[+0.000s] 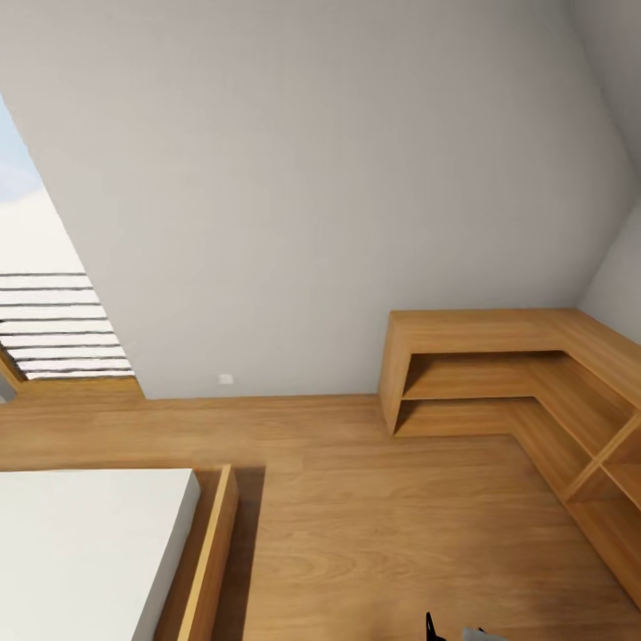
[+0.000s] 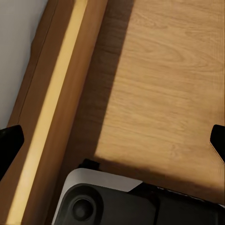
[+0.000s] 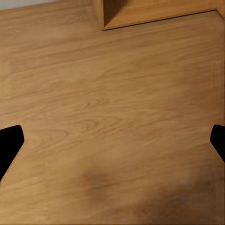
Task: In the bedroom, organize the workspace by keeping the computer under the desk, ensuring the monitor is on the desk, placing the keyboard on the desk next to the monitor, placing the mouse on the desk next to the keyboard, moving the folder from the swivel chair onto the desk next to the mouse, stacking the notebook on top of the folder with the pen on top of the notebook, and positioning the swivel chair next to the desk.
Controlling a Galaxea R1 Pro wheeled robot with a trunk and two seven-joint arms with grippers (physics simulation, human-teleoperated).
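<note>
Both grippers, left (image 2: 112, 136) and right (image 3: 112, 140), hang spread and empty over wooden floor (image 1: 374, 525), since the robot is travelling past a bed (image 1: 89, 543) and corner shelf (image 1: 499, 356).

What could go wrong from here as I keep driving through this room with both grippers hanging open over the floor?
1. The bed frame lies close on the robot's left, and the left wrist view shows its wooden edge right beside the base; turning left could clip it.
2. The corner shelf unit runs along the right side, so swinging wide could strike it.
3. No desk, chair or computer is in sight here, so you may be heading the wrong way.
</note>
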